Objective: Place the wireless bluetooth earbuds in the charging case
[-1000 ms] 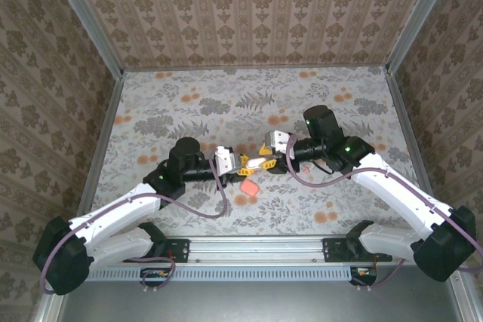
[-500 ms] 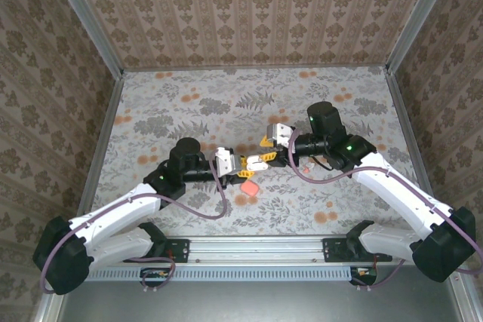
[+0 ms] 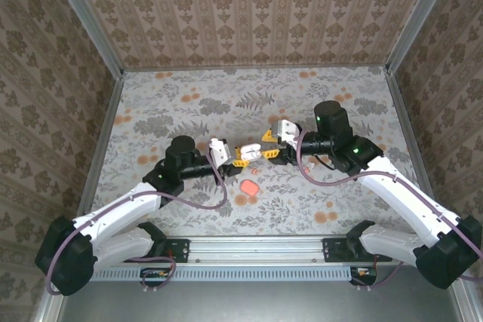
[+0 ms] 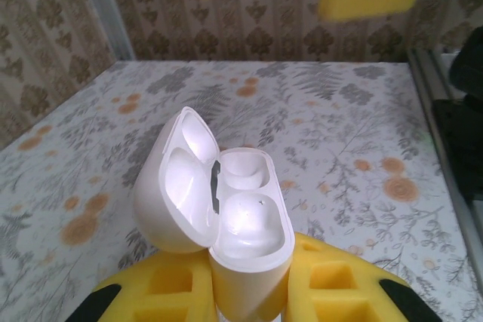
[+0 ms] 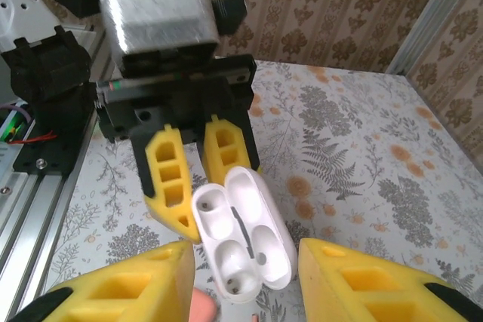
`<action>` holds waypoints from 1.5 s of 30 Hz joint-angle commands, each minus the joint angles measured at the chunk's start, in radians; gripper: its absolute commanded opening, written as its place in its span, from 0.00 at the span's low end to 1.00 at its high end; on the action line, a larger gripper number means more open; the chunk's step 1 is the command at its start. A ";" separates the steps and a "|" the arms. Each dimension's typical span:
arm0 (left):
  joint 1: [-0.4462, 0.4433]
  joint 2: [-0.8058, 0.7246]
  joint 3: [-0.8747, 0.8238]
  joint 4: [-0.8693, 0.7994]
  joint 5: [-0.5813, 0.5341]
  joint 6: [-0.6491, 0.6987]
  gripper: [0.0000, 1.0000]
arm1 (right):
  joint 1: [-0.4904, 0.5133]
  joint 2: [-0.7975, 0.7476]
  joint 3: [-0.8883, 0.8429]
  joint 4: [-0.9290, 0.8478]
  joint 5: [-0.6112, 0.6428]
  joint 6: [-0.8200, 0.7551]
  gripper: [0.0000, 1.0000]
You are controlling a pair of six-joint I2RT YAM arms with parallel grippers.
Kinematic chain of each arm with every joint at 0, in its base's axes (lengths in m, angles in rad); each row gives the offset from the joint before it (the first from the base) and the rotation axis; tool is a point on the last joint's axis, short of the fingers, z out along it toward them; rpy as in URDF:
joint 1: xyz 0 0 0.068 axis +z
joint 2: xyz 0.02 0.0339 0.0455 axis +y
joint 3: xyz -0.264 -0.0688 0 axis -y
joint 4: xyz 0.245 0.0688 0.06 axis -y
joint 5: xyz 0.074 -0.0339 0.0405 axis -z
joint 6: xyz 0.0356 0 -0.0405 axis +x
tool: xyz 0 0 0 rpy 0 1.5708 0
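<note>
**Left wrist view, lower centre.** My left end effector (image 4: 251,292) is clamped narrow on the base of the white charging case (image 4: 243,224). The case stands upright with its lid hinged back toward the left and both wells facing the camera.

**Right wrist view, mid-frame.** The same case sits just beyond the right end effector (image 5: 245,262), in line with the gap between its yellow fingers (image 5: 143,284), which stand wide apart. A blurred pinkish piece, a block on the tabletop, shows at the bottom edge beyond the lower-left finger.

**Top view, centre.** Both end effectors meet over the floral tabletop (image 3: 189,103). Just below them a pink-red block (image 3: 249,185) rests on the surface, apart from both.
</note>
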 commanded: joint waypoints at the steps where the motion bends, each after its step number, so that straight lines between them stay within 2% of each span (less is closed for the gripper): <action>1: 0.018 0.019 -0.007 0.010 -0.087 -0.064 0.14 | 0.002 -0.006 0.047 -0.051 0.063 0.025 0.41; 4: 0.047 0.033 -0.016 0.016 -0.125 -0.121 0.14 | 0.035 0.022 0.075 -0.128 0.142 0.000 0.40; 7: 0.086 0.032 -0.022 0.003 -0.175 -0.183 0.14 | 0.086 0.066 0.109 -0.164 0.244 0.086 0.38; 10: 0.127 0.016 -0.017 -0.055 -0.245 -0.233 0.14 | 0.122 0.119 0.158 -0.192 0.335 0.284 0.38; 12: 0.153 -0.003 -0.020 -0.087 -0.288 -0.262 0.13 | 0.138 0.149 0.180 -0.203 0.359 0.413 0.42; 15: 0.189 -0.038 -0.033 -0.119 -0.345 -0.298 0.13 | 0.164 0.189 0.209 -0.235 0.380 0.593 0.42; 18: 0.221 -0.067 -0.037 -0.165 -0.399 -0.317 0.13 | 0.183 0.228 0.246 -0.269 0.457 0.820 0.42; 26: 0.314 -0.052 -0.046 -0.213 -0.464 -0.380 0.12 | 0.202 0.396 0.295 -0.356 0.486 1.528 0.42; 29: 0.329 -0.015 -0.032 -0.213 -0.472 -0.379 0.12 | 0.222 0.468 0.311 -0.363 0.479 1.743 0.42; 32: 0.349 0.018 -0.003 -0.240 -0.475 -0.371 0.13 | 0.259 0.547 0.342 -0.345 0.478 1.887 0.42; 37: 0.377 0.044 0.019 -0.256 -0.463 -0.363 0.12 | 0.300 0.711 0.451 -0.424 0.468 2.078 0.44; 45: 0.466 0.057 0.030 -0.285 -0.416 -0.350 0.13 | 0.357 0.831 0.439 -0.341 0.470 2.397 0.43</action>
